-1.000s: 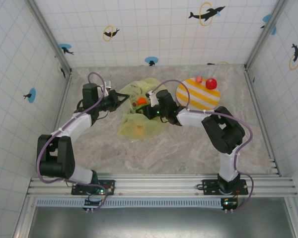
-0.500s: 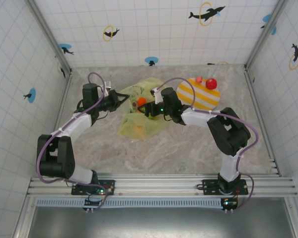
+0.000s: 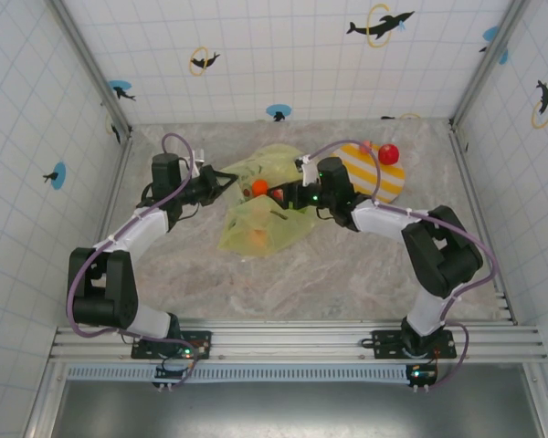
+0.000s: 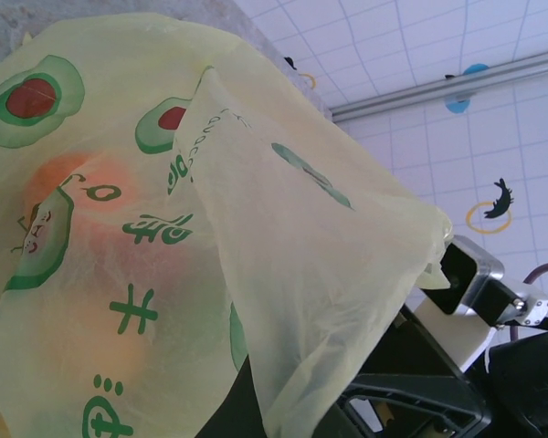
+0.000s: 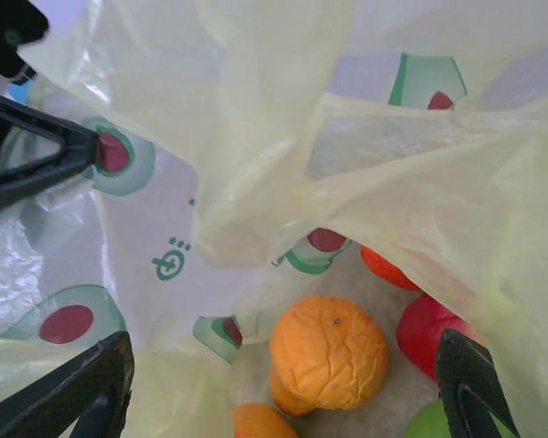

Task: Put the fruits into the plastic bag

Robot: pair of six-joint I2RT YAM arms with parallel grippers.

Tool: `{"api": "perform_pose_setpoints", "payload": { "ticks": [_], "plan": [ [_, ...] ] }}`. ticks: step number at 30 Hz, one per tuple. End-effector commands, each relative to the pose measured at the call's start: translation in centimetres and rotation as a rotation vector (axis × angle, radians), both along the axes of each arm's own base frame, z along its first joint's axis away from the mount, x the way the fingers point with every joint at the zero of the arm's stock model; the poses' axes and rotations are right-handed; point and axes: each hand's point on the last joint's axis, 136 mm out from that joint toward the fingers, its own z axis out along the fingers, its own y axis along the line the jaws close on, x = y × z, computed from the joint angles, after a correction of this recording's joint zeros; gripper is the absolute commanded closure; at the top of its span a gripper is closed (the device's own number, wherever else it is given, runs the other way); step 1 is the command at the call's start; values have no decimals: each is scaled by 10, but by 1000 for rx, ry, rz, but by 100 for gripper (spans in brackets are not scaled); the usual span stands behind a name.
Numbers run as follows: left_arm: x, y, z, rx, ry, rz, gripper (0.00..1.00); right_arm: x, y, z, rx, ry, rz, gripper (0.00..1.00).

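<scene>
Roughly centre, plastic bag (image 3: pixel 256 219), L gripper (image 3: pixel 228 177) pinching its left rim, R gripper (image 3: pixel 281 195) fingers spread at mouth, fruits (image 5: pixel 329 351) inside, red fruit (image 3: pixel 388 153) on plate (image 3: pixel 384 187) rim back-right, wide table (image 3: pixel 338 274) room near side

This is a robot lab, set up as a small test booth. Two robot arms, the left arm (image 3: pixel 132 233) and the right arm (image 3: pixel 420 242), are bolted to a metal rail (image 3: pixel 292 336) at the near edge of a bench (image 3: pixel 347 274) that looks like grey stone. Purple cables (image 3: pixel 176 136) loop off the arms. White walls (image 3: pixel 283 64) with a blue grid stand on three sides, held by metal posts (image 3: pixel 84 59). The walls have dolphin stickers (image 3: pixel 381 22) with yellow rings. The food is pretend: toy fruits (image 3: pixel 388 153) sit on a striped plate (image 3: pixel 384 182)
</scene>
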Motion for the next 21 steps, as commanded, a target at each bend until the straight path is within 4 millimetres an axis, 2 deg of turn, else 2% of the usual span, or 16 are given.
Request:
{"api": "perform_pose_setpoints", "payload": {
  "ticks": [1, 9, 17, 21],
  "plan": [
    [-3, -3, 8, -14, -28, -18, 100, -7, 0, 39, 65, -112, 39, 14],
    [-3, -2, 9, -12, -30, -17, 100, -20, -24, 69, 87, -224, 42, 14],
    [-2, -2, 7, -11, -26, -16, 100, -20, -78, 90, 122, -275, -119, 13],
    [-2, -3, 6, -10, -24, -17, 100, -27, -90, 95, 157, -280, -140, 10]
  ]
}}
